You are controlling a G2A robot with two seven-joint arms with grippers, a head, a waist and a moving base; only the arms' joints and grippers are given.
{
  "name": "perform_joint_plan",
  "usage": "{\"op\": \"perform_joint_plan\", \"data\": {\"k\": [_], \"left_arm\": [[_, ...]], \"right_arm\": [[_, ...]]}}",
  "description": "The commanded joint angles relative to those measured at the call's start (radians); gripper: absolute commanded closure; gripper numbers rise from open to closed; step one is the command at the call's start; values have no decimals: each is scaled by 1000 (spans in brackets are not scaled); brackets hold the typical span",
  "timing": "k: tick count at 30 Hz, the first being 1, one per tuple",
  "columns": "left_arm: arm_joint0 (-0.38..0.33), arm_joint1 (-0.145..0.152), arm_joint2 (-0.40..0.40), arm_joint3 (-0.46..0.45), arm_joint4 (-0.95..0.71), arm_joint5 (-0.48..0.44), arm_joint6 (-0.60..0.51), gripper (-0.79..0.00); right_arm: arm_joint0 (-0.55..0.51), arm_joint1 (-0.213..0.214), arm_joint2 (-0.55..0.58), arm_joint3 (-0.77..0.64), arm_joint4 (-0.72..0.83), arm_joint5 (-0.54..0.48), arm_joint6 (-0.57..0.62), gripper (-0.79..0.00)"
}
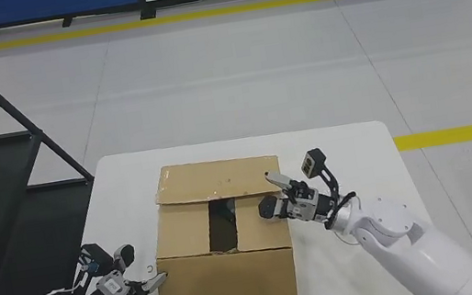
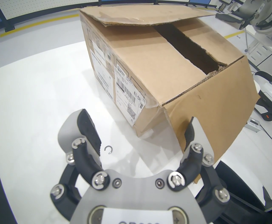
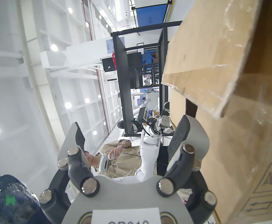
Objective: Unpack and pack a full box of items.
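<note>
Box [image 1: 229, 279] sits mid-desk [image 1: 128, 197], flaps ajar; your left jaws and right jaws flank it, open, seemingly to spread flaps.

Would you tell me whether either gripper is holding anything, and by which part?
Nothing is held; the left gripper and right gripper both stand open by the box.

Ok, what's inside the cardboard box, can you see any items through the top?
The cardboard box is open only at a dark gap between its top flaps; nothing can be made out in there. The flaps cover the rest, so any contents are hidden.
</note>
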Motion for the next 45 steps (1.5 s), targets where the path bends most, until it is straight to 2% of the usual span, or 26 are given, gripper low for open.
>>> {"op": "perform_joint_plan", "data": {"k": [1, 7, 15, 21, 24, 37, 41, 45], "left_arm": [[0, 0, 0, 0, 0, 0, 0, -785], [0, 0, 0, 0, 0, 0, 0, -785], [0, 0, 0, 0, 0, 0, 0, -785], [0, 0, 0, 0, 0, 0, 0, -785], [0, 0, 0, 0, 0, 0, 0, -785], [0, 0, 0, 0, 0, 0, 0, -785], [0, 0, 0, 0, 0, 0, 0, -785], [0, 0, 0, 0, 0, 0, 0, -785]], "right_arm": [[4, -4, -2, 3, -4, 21, 0, -785], [-7, -13, 20, 8, -5, 7, -7, -785], [-17, -31, 29, -10, -72, -3, -154, -785], [-22, -51, 47, -35, -70, -88, -252, -785], [-16, -65, 51, -39, -125, -149, -378, -785], [-14, -67, 48, -38, -130, -150, -385, -785], [-4, -80, 39, -38, -137, -107, -465, -785], [52, -111, 8, 15, -157, -88, -572, -785]]}}
